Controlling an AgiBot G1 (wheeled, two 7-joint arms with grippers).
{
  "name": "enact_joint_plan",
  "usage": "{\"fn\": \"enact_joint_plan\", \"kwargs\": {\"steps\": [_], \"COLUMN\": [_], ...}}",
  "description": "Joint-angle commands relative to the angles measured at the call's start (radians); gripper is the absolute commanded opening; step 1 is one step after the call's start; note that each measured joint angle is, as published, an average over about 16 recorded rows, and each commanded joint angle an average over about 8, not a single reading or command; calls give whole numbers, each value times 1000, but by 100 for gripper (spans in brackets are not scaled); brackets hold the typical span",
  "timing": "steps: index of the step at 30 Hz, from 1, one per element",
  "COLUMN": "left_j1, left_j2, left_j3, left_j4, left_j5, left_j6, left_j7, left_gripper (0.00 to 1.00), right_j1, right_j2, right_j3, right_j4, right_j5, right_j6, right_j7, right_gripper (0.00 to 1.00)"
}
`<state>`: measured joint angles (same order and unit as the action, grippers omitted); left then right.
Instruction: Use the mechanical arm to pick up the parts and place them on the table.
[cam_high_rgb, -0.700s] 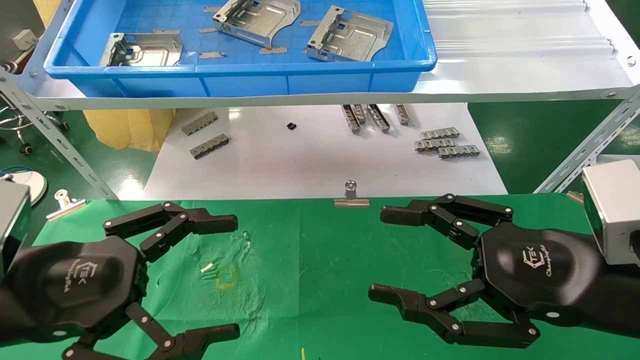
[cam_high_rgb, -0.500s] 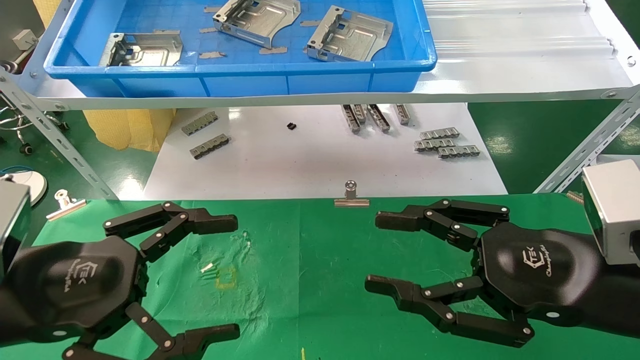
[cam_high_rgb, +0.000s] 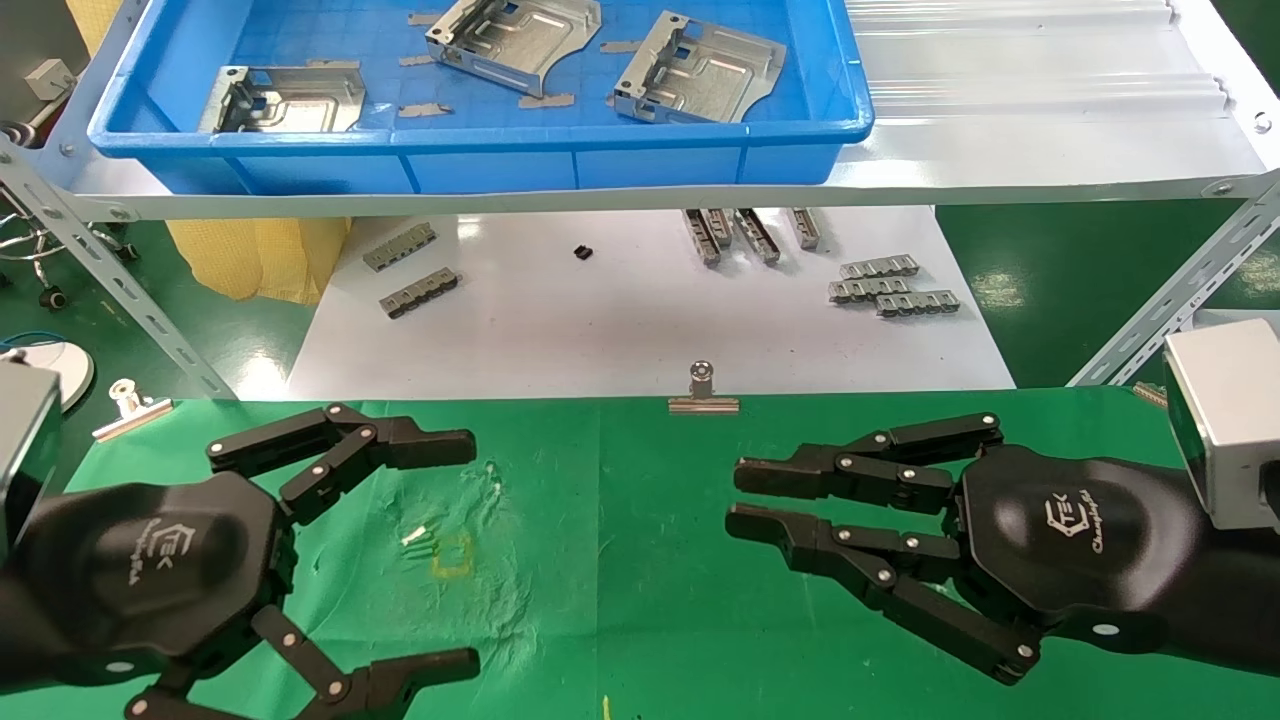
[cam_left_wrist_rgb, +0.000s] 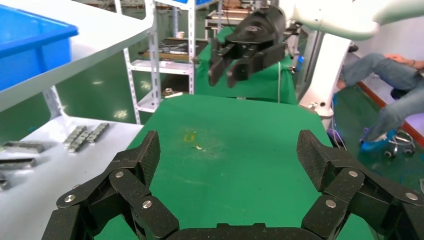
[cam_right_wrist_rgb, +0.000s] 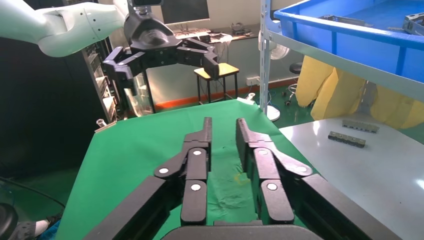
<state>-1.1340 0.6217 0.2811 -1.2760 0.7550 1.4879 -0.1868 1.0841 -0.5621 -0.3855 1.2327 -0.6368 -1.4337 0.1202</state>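
Observation:
Three silver sheet-metal parts (cam_high_rgb: 285, 100) (cam_high_rgb: 515, 40) (cam_high_rgb: 695, 70) lie in the blue tray (cam_high_rgb: 480, 140) on the upper shelf, far from both hands. My left gripper (cam_high_rgb: 470, 552) hovers over the left of the green table (cam_high_rgb: 620, 600), open wide and empty; it shows the same in the left wrist view (cam_left_wrist_rgb: 230, 155). My right gripper (cam_high_rgb: 738, 497) hovers over the right of the table, fingers drawn together to a narrow gap, holding nothing. In the right wrist view (cam_right_wrist_rgb: 222, 127) its fingers run parallel and close.
Small grey ridged strips (cam_high_rgb: 410, 270) (cam_high_rgb: 890, 285) lie on the white sheet (cam_high_rgb: 600, 330) below the shelf. Binder clips (cam_high_rgb: 703, 392) (cam_high_rgb: 130, 405) hold the cloth's far edge. Slanted metal shelf struts (cam_high_rgb: 100, 270) (cam_high_rgb: 1170, 300) stand at both sides.
My right gripper's fingers have closed from wide open to nearly together, on nothing. The left gripper and the parts have not moved.

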Motion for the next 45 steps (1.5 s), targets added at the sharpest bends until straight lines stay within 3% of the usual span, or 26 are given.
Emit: {"fn": "enact_joint_plan", "kwargs": {"steps": [1,7,14,20,26,27,30,31,34,35,38,39,45], "left_j1": [0,-228,-579,-784,-876,-884,-903,-908,-917,-918,-921,-922,-926], "left_j2": [-3,71,252,417,555,572,615,626,652,659,673,676,688], "left_j3": [-1,27,127,200,246,251,263,265,269,270,270,270,269], "left_j4": [-7,98,451,802,1037,1065,1137,1156,1200,1212,1237,1242,1257], "left_j5": [1,99,319,499,596,606,627,632,640,641,642,642,640], "left_j6": [-1,-22,-82,-285,-480,-504,-569,-589,-638,-652,-684,-691,-714], "left_j7": [1,-4,21,55,70,72,74,74,74,74,72,72,75], "left_gripper": [100,100,100,100,100,96,58,46,8,0,0,0,0], "right_j1": [0,0,0,0,0,0,0,0,0,0,0,0,0], "right_j2": [0,0,0,0,0,0,0,0,0,0,0,0,0], "right_j3": [0,0,0,0,0,0,0,0,0,0,0,0,0], "right_j4": [0,0,0,0,0,0,0,0,0,0,0,0,0], "right_j5": [0,0,0,0,0,0,0,0,0,0,0,0,0], "right_j6": [0,0,0,0,0,0,0,0,0,0,0,0,0], "right_j7": [0,0,0,0,0,0,0,0,0,0,0,0,0], "right_gripper": [0,0,0,0,0,0,2,8,46,58,94,100,100]}}
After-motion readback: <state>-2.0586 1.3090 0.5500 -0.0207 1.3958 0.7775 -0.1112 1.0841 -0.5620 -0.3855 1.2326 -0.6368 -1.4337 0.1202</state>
